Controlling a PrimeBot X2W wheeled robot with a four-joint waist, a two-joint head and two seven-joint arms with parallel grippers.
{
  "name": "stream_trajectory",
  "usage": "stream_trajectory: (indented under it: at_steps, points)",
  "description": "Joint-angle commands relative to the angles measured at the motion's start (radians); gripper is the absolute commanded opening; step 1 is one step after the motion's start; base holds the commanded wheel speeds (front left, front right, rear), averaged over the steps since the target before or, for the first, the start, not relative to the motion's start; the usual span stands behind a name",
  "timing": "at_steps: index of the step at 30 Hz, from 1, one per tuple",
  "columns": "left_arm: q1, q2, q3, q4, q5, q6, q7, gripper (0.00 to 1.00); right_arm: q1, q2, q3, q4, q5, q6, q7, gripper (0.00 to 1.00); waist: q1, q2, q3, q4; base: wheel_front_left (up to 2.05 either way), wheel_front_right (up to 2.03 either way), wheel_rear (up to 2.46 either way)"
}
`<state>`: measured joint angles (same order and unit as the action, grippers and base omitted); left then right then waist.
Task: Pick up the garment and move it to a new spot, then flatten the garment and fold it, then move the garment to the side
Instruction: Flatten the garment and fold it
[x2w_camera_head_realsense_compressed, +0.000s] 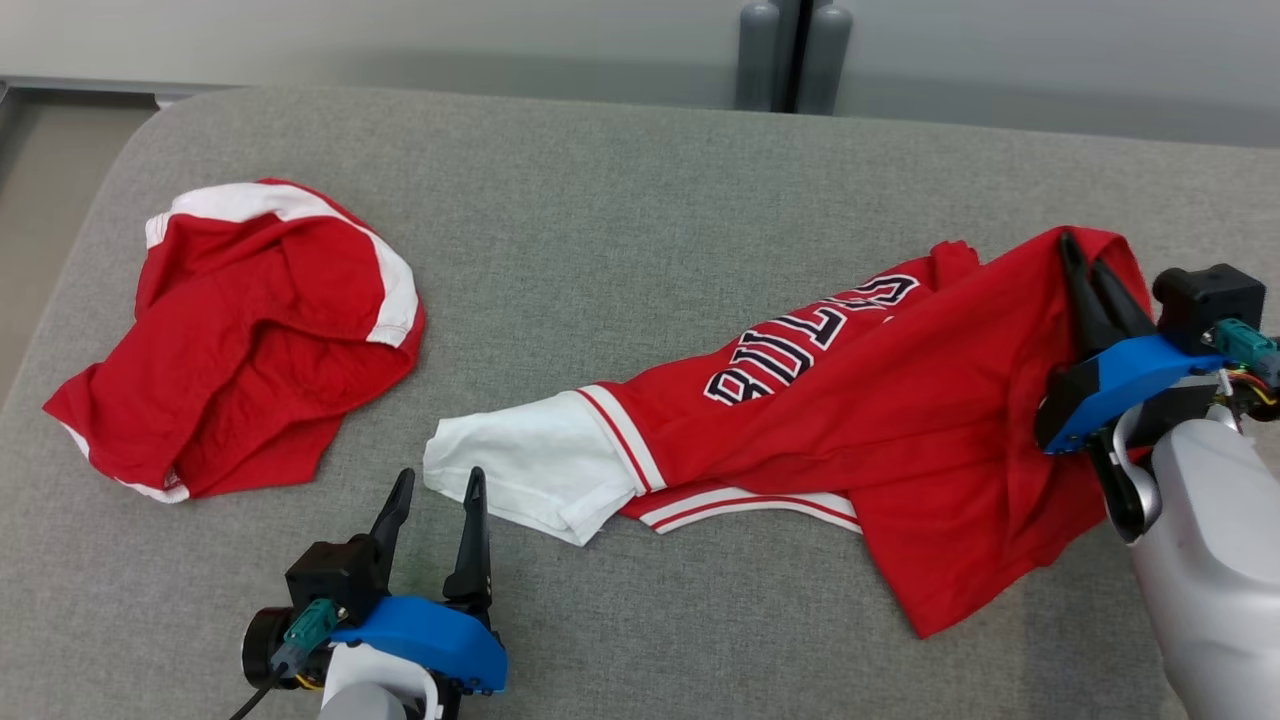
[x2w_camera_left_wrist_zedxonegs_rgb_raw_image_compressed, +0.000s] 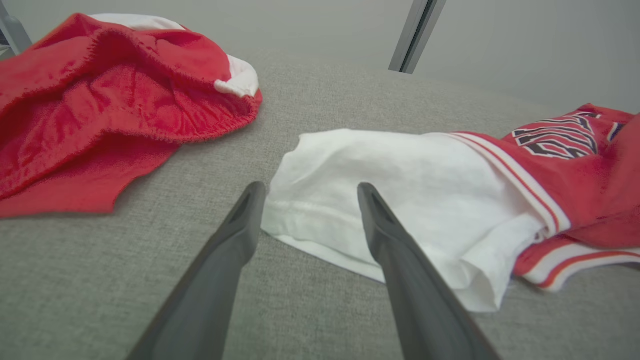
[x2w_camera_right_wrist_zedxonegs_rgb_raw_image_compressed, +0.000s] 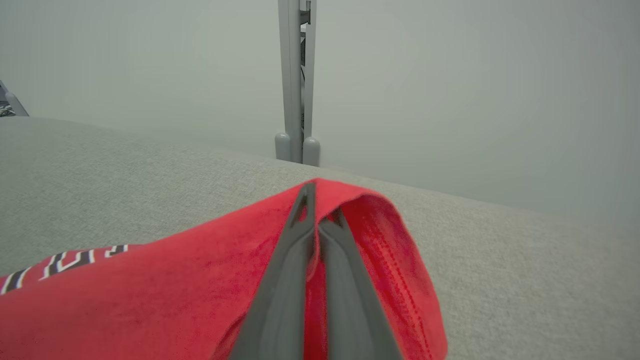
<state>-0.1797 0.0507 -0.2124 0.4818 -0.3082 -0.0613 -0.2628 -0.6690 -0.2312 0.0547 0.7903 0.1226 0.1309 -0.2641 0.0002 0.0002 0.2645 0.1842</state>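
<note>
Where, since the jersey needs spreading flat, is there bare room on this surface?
Free: the surface behind both garments, and the middle gap between crumpled garment and jersey. Crowded: the right, where the right gripper pinches the jersey, and near the left gripper by the white sleeve.

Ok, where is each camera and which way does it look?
Head view: on the robot's head, looking forward and down at the grey table; shows the open left gripper and the right gripper shut on the jersey.
Left wrist view: on the left wrist, looking along its spread fingers at the jersey's white sleeve.
Right wrist view: on the right wrist, looking along its closed fingers, pinching the jersey, toward a grey post.
Shared: head and left wrist views both show the crumpled red garment.
</note>
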Motion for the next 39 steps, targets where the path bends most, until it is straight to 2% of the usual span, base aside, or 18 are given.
stream_trajectory:
  at_steps: [1, 8, 12, 18, 19, 26, 32, 39]
  points:
    - [-0.017, 0.0, -0.002, -0.007, -0.003, 0.003, -0.003, 1.0, -0.014, -0.009, -0.019, 0.009, -0.013, 0.0, -0.001, 1.0, -0.0002, -0.0002, 0.025, 0.023, 0.0, 0.0, 0.0]
    - [-0.007, 0.0, 0.008, -0.012, -0.002, 0.003, -0.003, 1.0, 0.079, -0.001, -0.134, -0.01, -0.033, 0.0, 0.0, 1.0, -0.0002, -0.0002, 0.017, -0.012, 0.0, 0.0, 0.0]
    - [0.0, 0.0, 0.009, -0.009, 0.005, 0.0, -0.003, 1.0, 0.122, 0.021, -0.147, -0.055, -0.03, 0.0, -0.001, 1.0, -0.0002, -0.0002, 0.006, -0.037, 0.0, 0.0, 0.0]
    - [-0.004, 0.0, 0.008, -0.01, 0.015, -0.004, -0.003, 1.0, 0.191, 0.076, -0.079, -0.182, -0.002, 0.0, 0.0, 1.0, -0.0002, -0.0002, -0.006, -0.065, 0.0, 0.0, 0.0]
    - [-0.005, 0.0, 0.01, -0.008, 0.018, -0.005, -0.003, 1.0, 0.213, 0.1, -0.043, -0.23, 0.007, 0.0, 0.0, 1.0, -0.0002, -0.0002, -0.009, -0.069, 0.0, 0.0, 0.0]
    - [0.017, 0.0, 0.011, -0.004, 0.018, -0.007, -0.003, 1.0, 0.305, 0.141, 0.024, -0.318, -0.025, 0.0, 0.0, 1.0, -0.0002, -0.0002, -0.034, -0.068, 0.0, 0.0, 0.0]
    - [0.042, 0.0, 0.019, 0.01, 0.006, -0.011, -0.003, 1.0, 0.389, 0.168, -0.002, -0.274, -0.081, 0.0, -0.001, 1.0, -0.0002, -0.0002, -0.06, -0.074, 0.0, 0.0, 0.0]
    - [0.044, 0.0, 0.025, 0.033, 0.008, -0.016, -0.003, 1.0, 0.37, 0.18, -0.082, -0.224, -0.183, 0.0, -0.001, 1.0, -0.0002, -0.0002, -0.07, -0.077, 0.0, 0.0, 0.0]
